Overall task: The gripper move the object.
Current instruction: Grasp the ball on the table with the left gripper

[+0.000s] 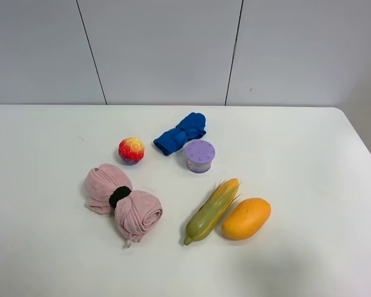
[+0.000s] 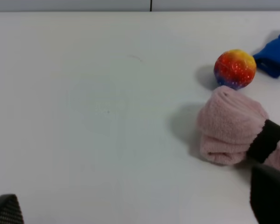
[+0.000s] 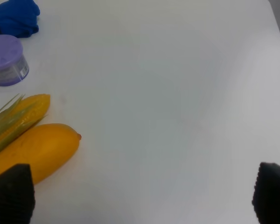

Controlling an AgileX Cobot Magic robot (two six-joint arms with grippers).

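The small red and yellow ball (image 1: 131, 150) with a purple-blue patch sits on the white table (image 1: 297, 142), left of the blue cloth. It also shows in the left wrist view (image 2: 234, 68), just beyond the pink towel. My left gripper (image 2: 137, 205) is open and empty, well short of the ball, with only its black fingertips (image 2: 4, 210) in view. My right gripper (image 3: 142, 193) is open and empty over bare table, next to the mango. Neither arm shows in the exterior high view.
A rolled pink towel (image 1: 122, 201) with a black band lies in front of the ball. A blue cloth (image 1: 180, 132), a lilac lidded cup (image 1: 200, 155), a corn cob (image 1: 213, 209) and an orange mango (image 1: 246, 218) lie to its right.
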